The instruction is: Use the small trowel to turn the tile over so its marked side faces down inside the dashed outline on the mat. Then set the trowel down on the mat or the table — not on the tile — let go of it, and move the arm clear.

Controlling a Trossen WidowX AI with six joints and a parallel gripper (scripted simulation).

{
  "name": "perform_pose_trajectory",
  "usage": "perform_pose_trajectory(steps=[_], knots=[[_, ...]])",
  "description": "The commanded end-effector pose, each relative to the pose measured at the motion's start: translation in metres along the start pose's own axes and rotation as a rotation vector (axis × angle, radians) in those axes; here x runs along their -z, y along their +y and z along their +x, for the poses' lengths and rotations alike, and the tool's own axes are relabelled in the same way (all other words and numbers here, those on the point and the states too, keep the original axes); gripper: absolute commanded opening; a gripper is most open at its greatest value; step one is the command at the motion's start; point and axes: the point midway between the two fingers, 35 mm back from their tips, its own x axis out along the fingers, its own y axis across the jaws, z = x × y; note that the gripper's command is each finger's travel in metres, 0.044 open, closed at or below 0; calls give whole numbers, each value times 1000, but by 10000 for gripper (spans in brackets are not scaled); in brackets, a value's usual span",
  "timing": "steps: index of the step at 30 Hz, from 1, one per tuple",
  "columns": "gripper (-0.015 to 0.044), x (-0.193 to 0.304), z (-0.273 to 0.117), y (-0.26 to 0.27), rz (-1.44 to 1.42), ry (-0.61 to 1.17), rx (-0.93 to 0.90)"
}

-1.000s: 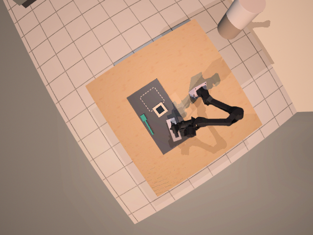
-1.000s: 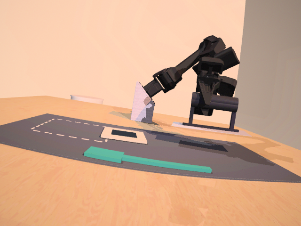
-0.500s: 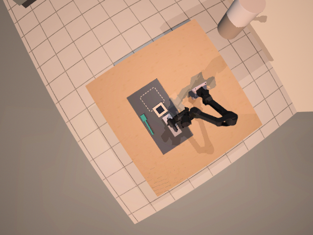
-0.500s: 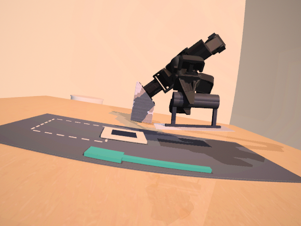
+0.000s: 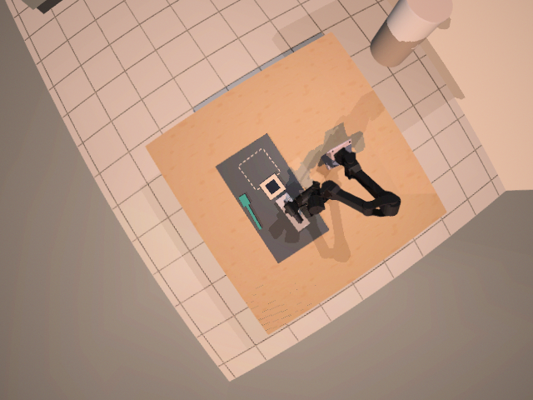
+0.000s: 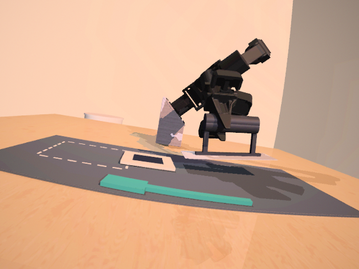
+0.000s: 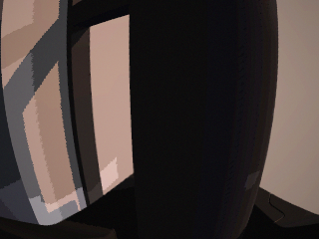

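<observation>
The tile (image 5: pixel 272 186) (image 6: pixel 147 159), pale with a dark square facing up, lies flat on the dark mat (image 5: pixel 230 174) (image 6: pixel 28 147). It is at the near end of the dashed outline (image 5: pixel 262 149) (image 6: pixel 72 160), mostly outside it. My gripper (image 5: pixel 295 212) (image 6: pixel 226 124) is shut on the dark cylindrical handle of the trowel (image 5: pixel 303 223) (image 6: pixel 246 124) (image 7: pixel 194 124). Two posts join the handle to a pale flat blade. The blade is level or nearly so, raised above the mat, beside the tile and clear of it. The fingertips are hard to tell apart in the wrist view.
A green spatula-shaped tool (image 5: pixel 244 201) (image 6: pixel 124 184) lies along the mat's long edge, opposite the arm. The arm's base (image 5: pixel 340 150) (image 6: pixel 171 124) stands on the wooden table (image 5: pixel 197 163) (image 6: pixel 87 226) beyond the mat. A large cylinder (image 5: pixel 409 32) stands outside the tabletop.
</observation>
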Motion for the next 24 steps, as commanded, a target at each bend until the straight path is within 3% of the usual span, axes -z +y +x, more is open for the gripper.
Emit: perform_pose_trajectory(steps=[1,24], knots=[[0,4,3,2,1,5,13],[0,20,16,18,1,5,13]])
